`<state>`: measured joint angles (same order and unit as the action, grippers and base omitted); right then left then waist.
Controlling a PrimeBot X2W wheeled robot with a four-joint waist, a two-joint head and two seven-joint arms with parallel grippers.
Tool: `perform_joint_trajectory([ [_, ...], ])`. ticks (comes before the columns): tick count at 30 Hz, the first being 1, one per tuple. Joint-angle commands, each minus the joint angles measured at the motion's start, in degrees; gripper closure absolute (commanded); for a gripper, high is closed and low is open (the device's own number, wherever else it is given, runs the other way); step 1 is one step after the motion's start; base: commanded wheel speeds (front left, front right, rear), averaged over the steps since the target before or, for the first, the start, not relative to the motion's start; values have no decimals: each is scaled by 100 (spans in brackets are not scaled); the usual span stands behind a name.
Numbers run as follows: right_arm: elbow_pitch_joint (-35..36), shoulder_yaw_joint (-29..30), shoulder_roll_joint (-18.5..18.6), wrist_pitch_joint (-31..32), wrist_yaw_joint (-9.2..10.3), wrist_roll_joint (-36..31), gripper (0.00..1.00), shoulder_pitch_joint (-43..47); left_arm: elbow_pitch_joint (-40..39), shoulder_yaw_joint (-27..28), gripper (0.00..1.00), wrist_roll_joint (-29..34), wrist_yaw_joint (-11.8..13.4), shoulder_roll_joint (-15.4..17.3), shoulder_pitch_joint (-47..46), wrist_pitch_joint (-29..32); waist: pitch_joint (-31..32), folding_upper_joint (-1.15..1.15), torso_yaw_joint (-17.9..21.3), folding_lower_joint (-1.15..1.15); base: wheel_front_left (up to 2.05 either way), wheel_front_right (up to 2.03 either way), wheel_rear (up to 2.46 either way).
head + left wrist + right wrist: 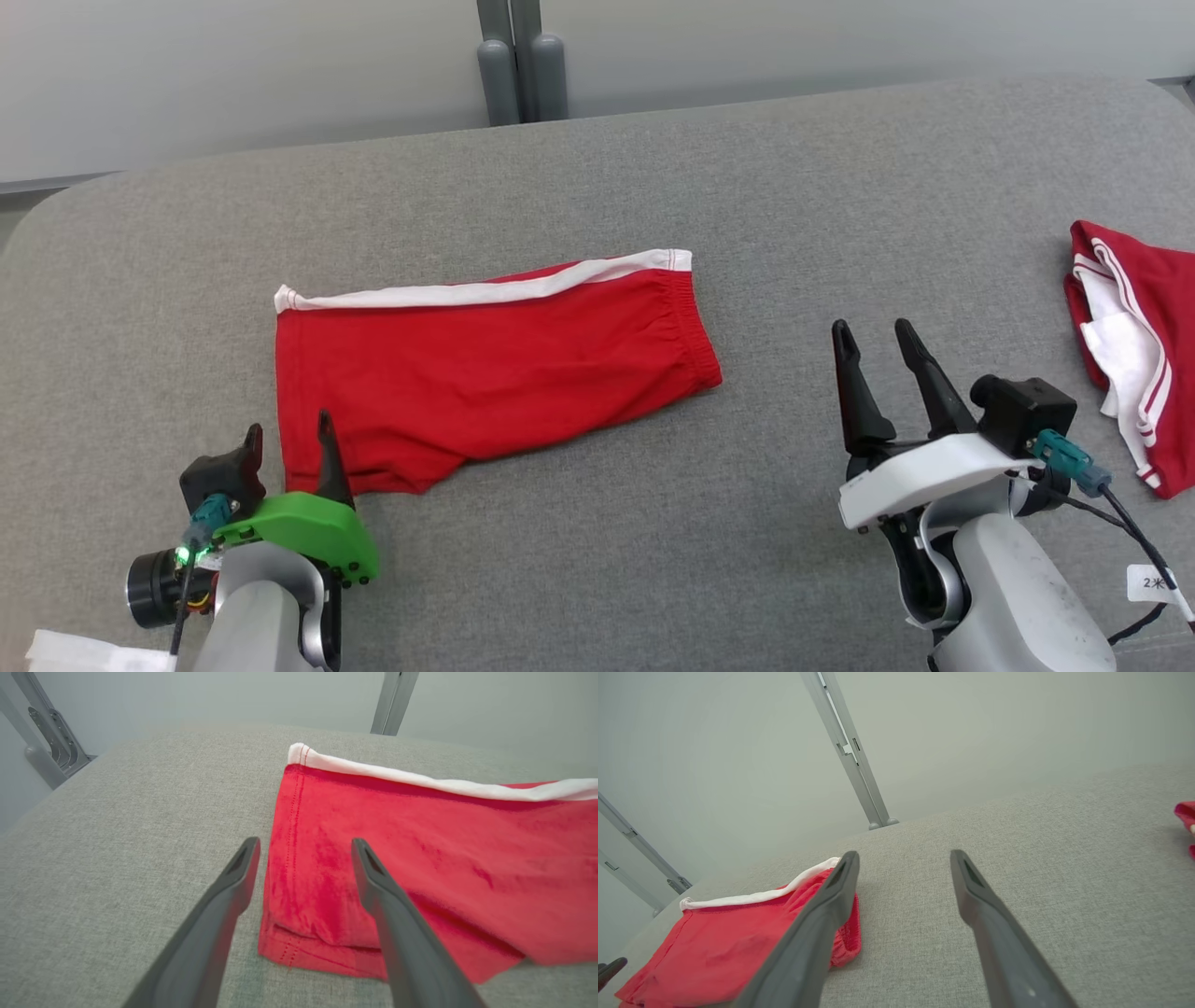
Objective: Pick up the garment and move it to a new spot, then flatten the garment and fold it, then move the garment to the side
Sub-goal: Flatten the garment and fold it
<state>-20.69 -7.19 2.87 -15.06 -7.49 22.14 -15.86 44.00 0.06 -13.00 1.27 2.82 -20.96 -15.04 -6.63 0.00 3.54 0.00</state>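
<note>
The garment (485, 364) is a pair of red shorts with a white side stripe, lying folded flat on the grey cushioned surface (607, 177). My left gripper (289, 441) hovers at its near left corner, open, with one finger over the red cloth (420, 858) and the other over bare grey fabric; nothing is held. In the left wrist view the left gripper (303, 845) straddles the hemmed edge. My right gripper (873, 338) stands open to the right of the shorts, apart from them. The right wrist view has the right gripper (903, 856) over bare surface, the waistband (845, 933) beside its left finger.
A second red and white garment (1134, 345) lies crumpled at the right edge of the surface, also seen as a red scrap (1186, 816). Grey metal posts (520, 61) stand behind the far edge. A white cloth corner (75, 653) shows at the lower left.
</note>
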Motion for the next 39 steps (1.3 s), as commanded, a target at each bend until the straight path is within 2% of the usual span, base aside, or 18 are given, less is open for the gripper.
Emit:
perform_joint_trajectory([
  [1,-16,-18,8,-11,1,-90,0,69,-161,-4,0,131,44,23,212,-12,18,0,-16,0,0,0,0],
  [12,-128,31,9,-11,1,-531,0,305,-1227,-20,0,309,71,23,1045,-12,230,0,-84,0,0,0,0],
  [16,-206,32,8,-11,1,-699,0,490,-1499,-114,0,294,5,22,1325,-13,385,0,-108,0,0,0,0],
  [27,-336,11,9,-11,1,-727,0,1000,-1753,-197,0,355,140,23,1875,-12,652,0,-119,0,0,0,0],
  [34,-296,-59,8,-11,1,-618,0,977,-1750,-282,0,257,102,23,1933,-12,601,0,-144,0,0,0,0],
  [39,-332,-221,8,-12,1,-423,0,727,-1717,-418,0,220,75,23,1764,-12,409,0,-315,0,0,0,0],
])
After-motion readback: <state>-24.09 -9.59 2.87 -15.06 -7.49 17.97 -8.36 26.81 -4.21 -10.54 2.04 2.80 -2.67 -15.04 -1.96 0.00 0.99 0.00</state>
